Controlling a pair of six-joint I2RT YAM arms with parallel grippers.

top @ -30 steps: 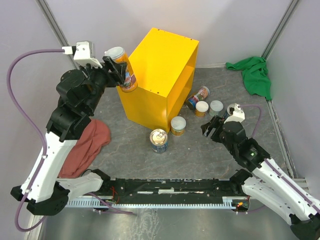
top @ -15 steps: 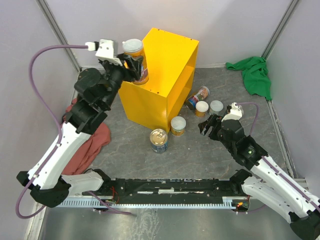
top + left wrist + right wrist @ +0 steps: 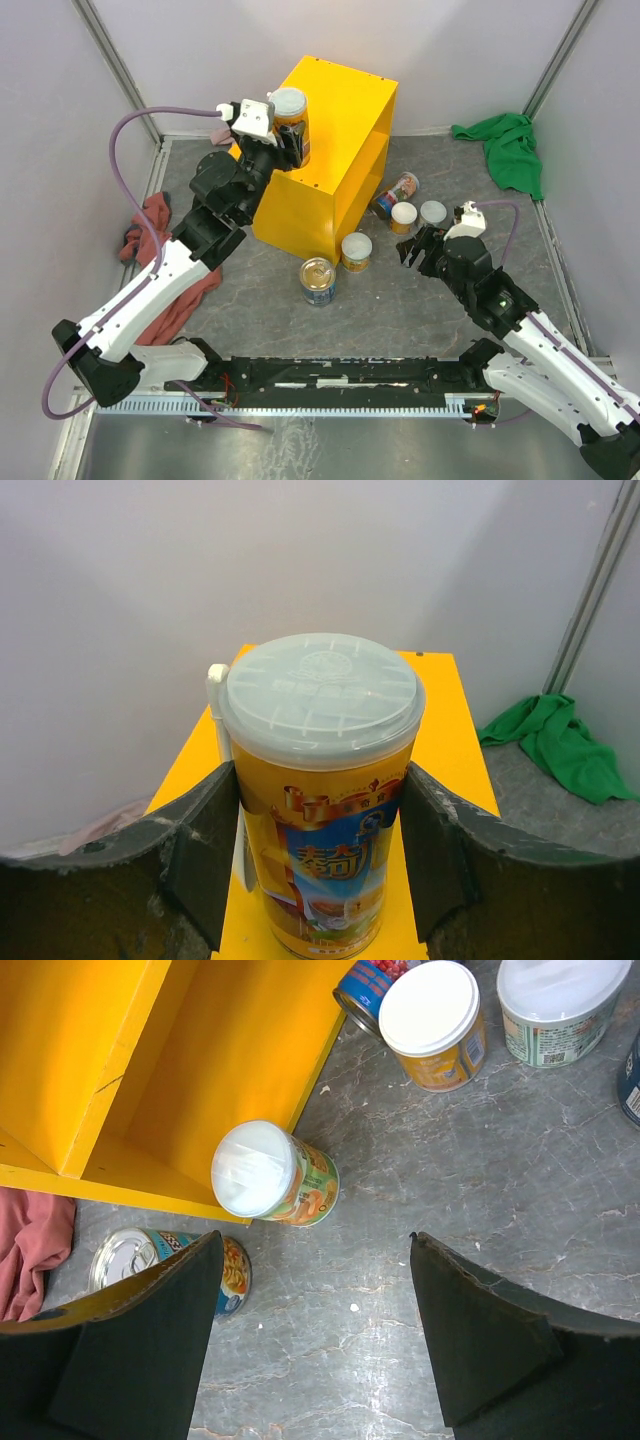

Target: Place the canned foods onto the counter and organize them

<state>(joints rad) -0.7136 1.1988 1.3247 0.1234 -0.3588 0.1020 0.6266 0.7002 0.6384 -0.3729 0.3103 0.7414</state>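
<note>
My left gripper [image 3: 283, 137] is shut on a tall orange can [image 3: 291, 125] with a clear lid, held upright over the near left corner of the yellow counter [image 3: 335, 110]. In the left wrist view the can [image 3: 322, 780] sits between both fingers above the counter top [image 3: 445, 730]; I cannot tell if its base touches. My right gripper [image 3: 419, 250] is open and empty above the floor. Below it stand a short white-lidded can [image 3: 272, 1174] and a blue silver-topped can [image 3: 170, 1255]. These are also in the top view: the short can [image 3: 356, 250] and the blue can [image 3: 318, 280].
More cans cluster right of the counter's open side: a white-lidded yellow one [image 3: 403, 217], a pale-lidded one [image 3: 432, 213], one lying down [image 3: 396, 193], and one half hidden behind my right wrist [image 3: 465, 217]. A green cloth [image 3: 510, 148] lies far right, a red cloth [image 3: 160, 280] at left.
My left arm has swung right with the orange can, from beside the counter's left face to over its top corner. My right gripper has barely shifted.
</note>
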